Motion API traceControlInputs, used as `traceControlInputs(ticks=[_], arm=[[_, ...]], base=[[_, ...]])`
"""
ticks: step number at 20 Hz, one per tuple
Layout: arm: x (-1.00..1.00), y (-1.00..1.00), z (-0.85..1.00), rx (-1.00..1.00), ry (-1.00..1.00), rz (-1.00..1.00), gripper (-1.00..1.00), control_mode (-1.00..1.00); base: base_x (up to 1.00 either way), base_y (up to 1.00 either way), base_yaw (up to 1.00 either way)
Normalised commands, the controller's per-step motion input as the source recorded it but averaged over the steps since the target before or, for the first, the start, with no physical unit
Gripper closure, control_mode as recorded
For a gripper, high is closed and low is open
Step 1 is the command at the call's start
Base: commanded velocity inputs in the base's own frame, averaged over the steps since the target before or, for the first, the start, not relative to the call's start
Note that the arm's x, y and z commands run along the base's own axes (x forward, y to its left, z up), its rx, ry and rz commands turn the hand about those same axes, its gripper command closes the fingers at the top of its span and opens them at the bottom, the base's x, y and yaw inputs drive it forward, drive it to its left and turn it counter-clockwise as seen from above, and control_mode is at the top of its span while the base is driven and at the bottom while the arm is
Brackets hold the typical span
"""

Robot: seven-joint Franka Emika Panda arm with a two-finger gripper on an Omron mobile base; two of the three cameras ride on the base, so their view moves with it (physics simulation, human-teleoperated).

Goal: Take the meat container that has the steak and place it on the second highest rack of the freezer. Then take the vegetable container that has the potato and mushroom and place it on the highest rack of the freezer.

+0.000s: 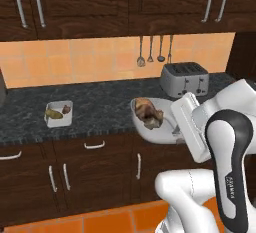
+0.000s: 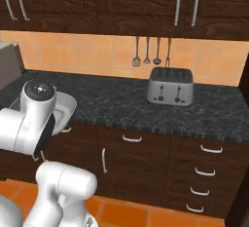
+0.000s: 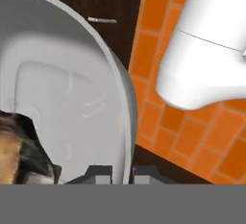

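Note:
My gripper (image 3: 121, 174) is shut on the rim of the white meat container (image 1: 152, 129), and holds it tilted in the air just past the counter's front edge. The brown and reddish steak (image 1: 147, 113) lies inside; in the hand view the steak (image 3: 14, 151) sits at the lower left of the bowl (image 3: 72, 88). The right base view has the container's rim (image 2: 68, 106) peeking out behind my arm. The square white vegetable container (image 1: 59, 113) stands on the counter to the left, with the yellowish potato (image 1: 53, 113) and the small brown mushroom (image 1: 66, 109) in it. The freezer and its racks are out of view.
A silver toaster (image 1: 184, 79) stands at the back of the dark stone counter (image 1: 100, 104), with utensils (image 1: 150, 51) hanging on the orange tiled wall above. Dark wood cabinets and drawers (image 2: 146, 167) lie below, and the floor (image 3: 192, 136) is orange tile.

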Motion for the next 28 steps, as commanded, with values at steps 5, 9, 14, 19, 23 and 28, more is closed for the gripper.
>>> traceControlInputs(ticks=[5, 9, 14, 19, 23, 28], arm=[[0.0, 0.0, 0.0, 0.0, 0.0, 0.0, 1.0, 1.0], [0.0, 0.0, 0.0, 0.0, 0.0, 0.0, 1.0, 1.0], [0.0, 0.0, 0.0, 0.0, 0.0, 0.0, 1.0, 1.0], [0.0, 0.0, 0.0, 0.0, 0.0, 0.0, 1.0, 1.0], [0.0, 0.0, 0.0, 0.0, 0.0, 0.0, 1.0, 1.0], [0.0, 0.0, 0.0, 0.0, 0.0, 0.0, 1.0, 1.0]], base=[[-0.51, 0.11, 0.19], [-0.21, 0.48, 0.15], [-0.87, 0.08, -0.23], [-1.0, 0.01, -0.58], [-0.86, 0.0, -0.69], [-0.07, -0.01, -0.9]])
